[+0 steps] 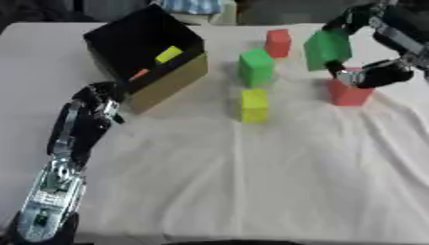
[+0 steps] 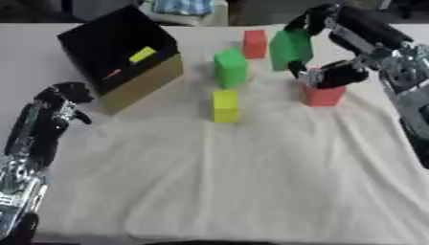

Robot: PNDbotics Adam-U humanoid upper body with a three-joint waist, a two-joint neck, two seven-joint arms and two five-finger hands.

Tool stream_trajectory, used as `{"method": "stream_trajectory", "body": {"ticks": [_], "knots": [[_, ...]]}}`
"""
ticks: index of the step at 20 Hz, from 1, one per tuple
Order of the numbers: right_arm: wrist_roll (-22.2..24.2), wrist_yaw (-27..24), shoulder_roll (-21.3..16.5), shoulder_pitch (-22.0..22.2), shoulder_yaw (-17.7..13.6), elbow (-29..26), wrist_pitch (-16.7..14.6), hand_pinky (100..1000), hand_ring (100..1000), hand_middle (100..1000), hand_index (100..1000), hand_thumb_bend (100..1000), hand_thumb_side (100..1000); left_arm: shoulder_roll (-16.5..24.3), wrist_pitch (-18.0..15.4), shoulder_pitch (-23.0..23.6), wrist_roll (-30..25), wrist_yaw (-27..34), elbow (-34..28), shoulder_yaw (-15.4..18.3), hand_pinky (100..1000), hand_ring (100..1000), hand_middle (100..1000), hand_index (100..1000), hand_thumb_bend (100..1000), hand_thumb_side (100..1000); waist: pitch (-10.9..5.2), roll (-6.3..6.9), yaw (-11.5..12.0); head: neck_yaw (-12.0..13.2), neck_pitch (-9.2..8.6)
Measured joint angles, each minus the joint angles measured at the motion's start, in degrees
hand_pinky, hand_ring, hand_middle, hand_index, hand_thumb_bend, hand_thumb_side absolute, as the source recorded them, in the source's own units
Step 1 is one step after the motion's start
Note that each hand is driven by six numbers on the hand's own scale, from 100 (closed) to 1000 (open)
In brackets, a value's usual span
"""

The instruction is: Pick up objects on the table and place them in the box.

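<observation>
My left hand (image 1: 99, 98) idles near the box (image 1: 147, 50), fingers curled on nothing. Yellow block (image 1: 254, 105) stands mid-table, long axis upright. Farther right, my right hand (image 1: 368, 76) has fingers clamped on a green block (image 1: 348, 93), well right of the box.

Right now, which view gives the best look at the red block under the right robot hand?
The left eye view. There the red block shows its front face and a side below the right robot hand. The right eye view shows the same block, but the hand covers more of its top.
</observation>
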Motion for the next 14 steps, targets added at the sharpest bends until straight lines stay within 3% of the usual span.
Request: {"method": "stream_trajectory", "body": {"ticks": [3, 7, 14], "knots": [[-0.1, 1.0, 2.3, -4.9, -0.1, 2.2, 0.2, 707, 639, 442, 603, 100, 103, 0.0, -0.1, 0.0, -0.3, 0.0, 0.0, -0.4, 435, 690, 625, 711, 463, 593, 0.00, 0.00, 1.4, -0.6, -0.10], [-1.6, 4.6, 6.7, -10.4, -1.4, 9.3, 0.3, 707, 638, 442, 605, 100, 100, 0.0, -0.2, -0.5, -0.9, 0.1, 0.0, -1.1, 434, 688, 623, 709, 458, 590, 0.00, -0.03, 3.6, -2.0, -0.96], [-6.0, 12.4, 13.9, -16.1, -4.8, 22.0, -0.1, 708, 639, 451, 619, 100, 100, 0.0, -0.6, -2.4, -2.8, 1.1, -0.1, -3.3, 433, 686, 621, 707, 455, 590, 0.08, -0.47, 9.0, -6.3, -3.11]]}}
